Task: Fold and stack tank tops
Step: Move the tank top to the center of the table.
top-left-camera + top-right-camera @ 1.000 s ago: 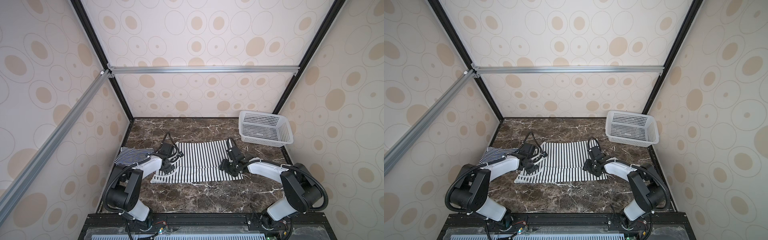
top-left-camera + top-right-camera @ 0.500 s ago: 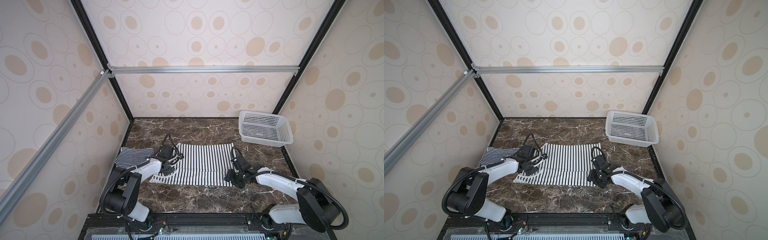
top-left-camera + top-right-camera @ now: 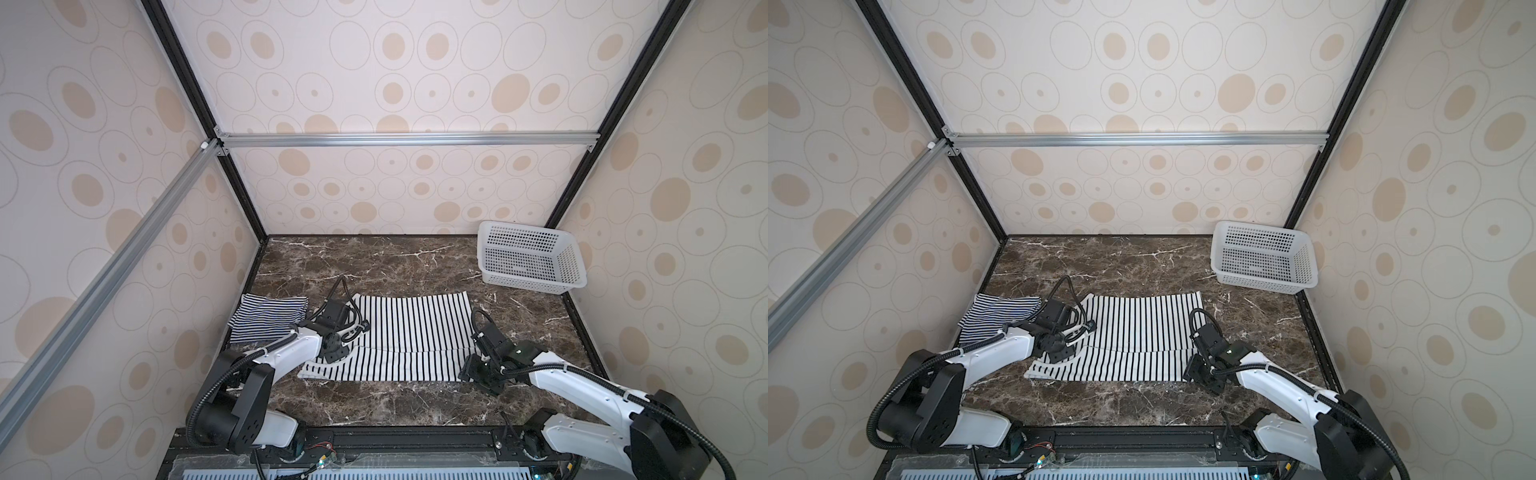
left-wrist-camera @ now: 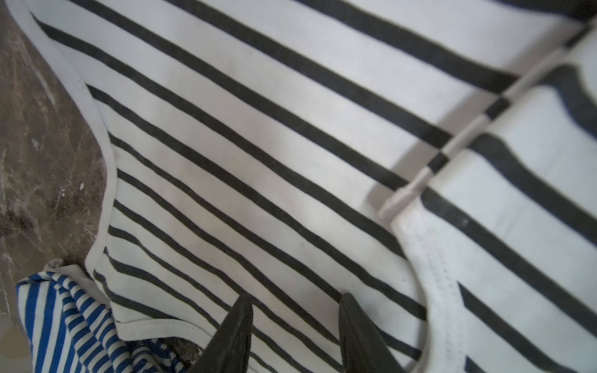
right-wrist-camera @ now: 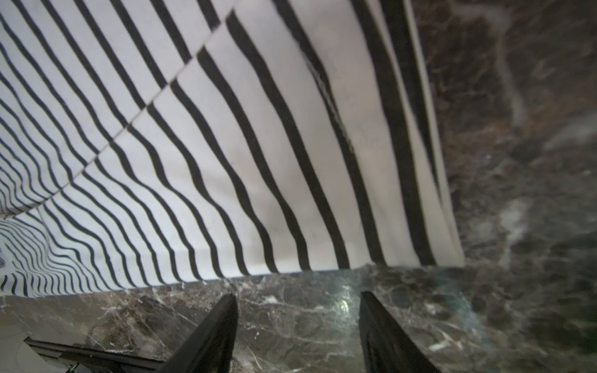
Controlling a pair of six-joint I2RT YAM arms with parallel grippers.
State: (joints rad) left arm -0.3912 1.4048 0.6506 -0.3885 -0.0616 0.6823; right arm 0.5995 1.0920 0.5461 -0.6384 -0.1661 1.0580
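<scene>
**While the wide-striped tank top lies spread: a gripper at each end**

Because the cloth runs across the middle of the marble table, each arm takes one end. The left gripper hangs low over the strap end, fingers moderately parted and closed on nothing; whether they press the fabric cannot be told. The right gripper is over bare marble just short of the hem corner, jaws wider and empty, probably lined up to pinch that edge. A straight cloth edge crossing the stripes suggests one lengthwise fold is already laid.

The narrow-striped tank top lies folded by the left wall, just beside the strap corner, where a careless lift might snag it. The left arm and its cable cover part of the strap end. The white basket sits well apart at the far right.
</scene>
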